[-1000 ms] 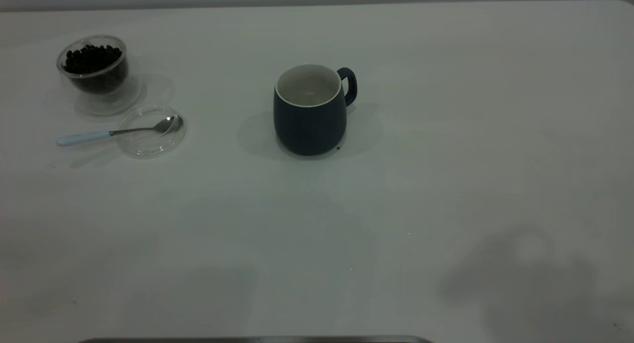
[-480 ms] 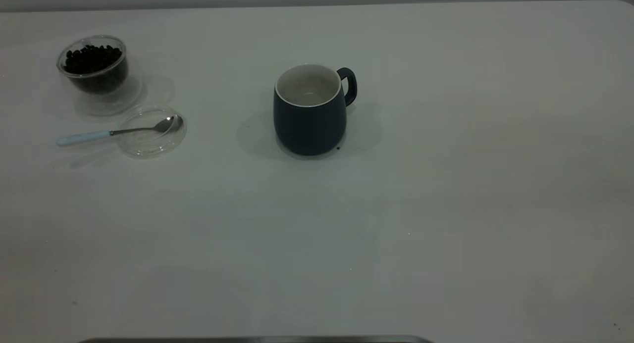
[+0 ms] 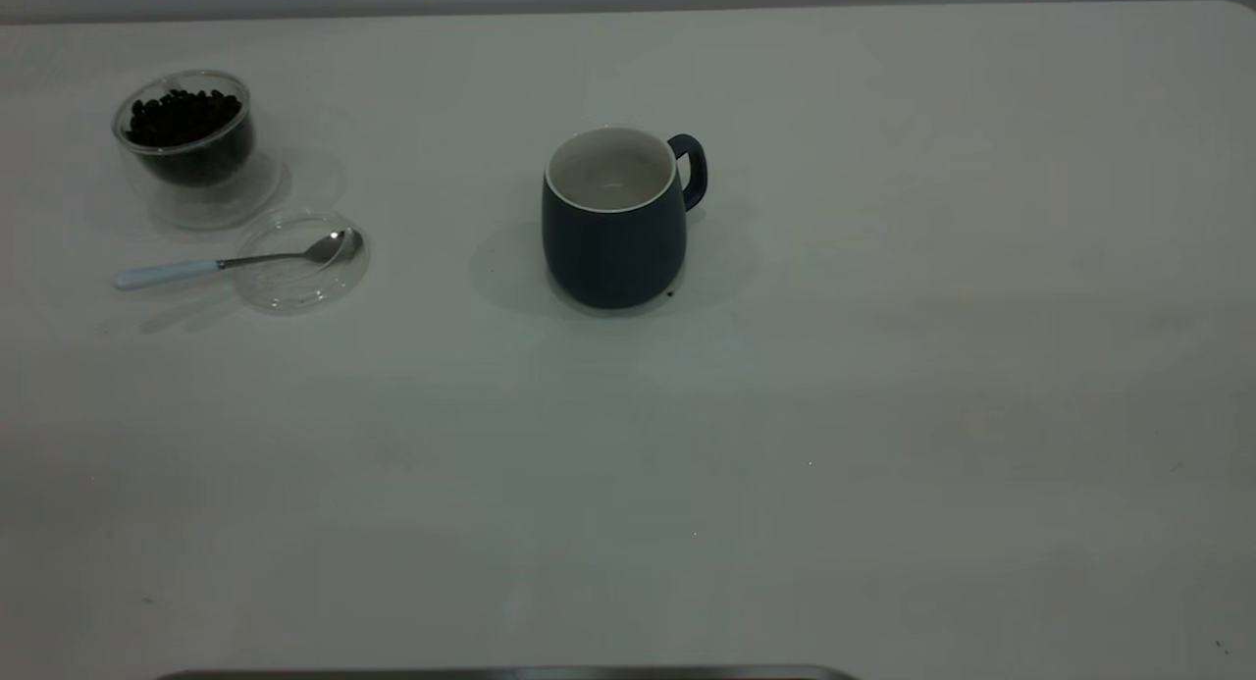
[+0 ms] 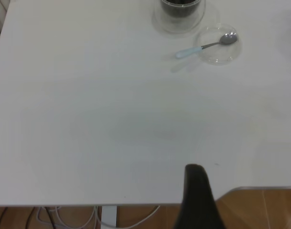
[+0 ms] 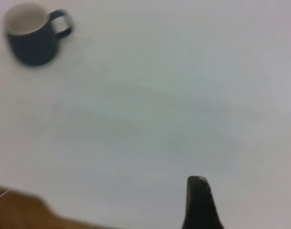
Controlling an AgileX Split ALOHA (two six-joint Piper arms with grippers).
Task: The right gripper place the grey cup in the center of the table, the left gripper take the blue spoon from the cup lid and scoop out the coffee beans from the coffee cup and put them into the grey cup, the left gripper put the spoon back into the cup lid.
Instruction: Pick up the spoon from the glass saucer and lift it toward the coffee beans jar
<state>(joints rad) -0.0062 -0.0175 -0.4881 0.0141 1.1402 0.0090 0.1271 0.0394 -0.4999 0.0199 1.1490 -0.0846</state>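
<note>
The blue spoon (image 3: 211,264) lay across the cup lid (image 3: 299,261), beside the coffee cup (image 3: 184,135), handle pointing away from the grey cup (image 3: 613,219); the left claw (image 4: 197,195) stood well apart from it, nearer than the right. I cannot tell either claw's state.

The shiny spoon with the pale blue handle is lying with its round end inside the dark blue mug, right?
Not quite. The small metal spoon with the pale blue handle rests its bowl on the flat round clear glass lid, not in the dark blue-grey mug. The exterior view shows the mug standing apart near the middle of the white table, with only its white inside visible.
</note>
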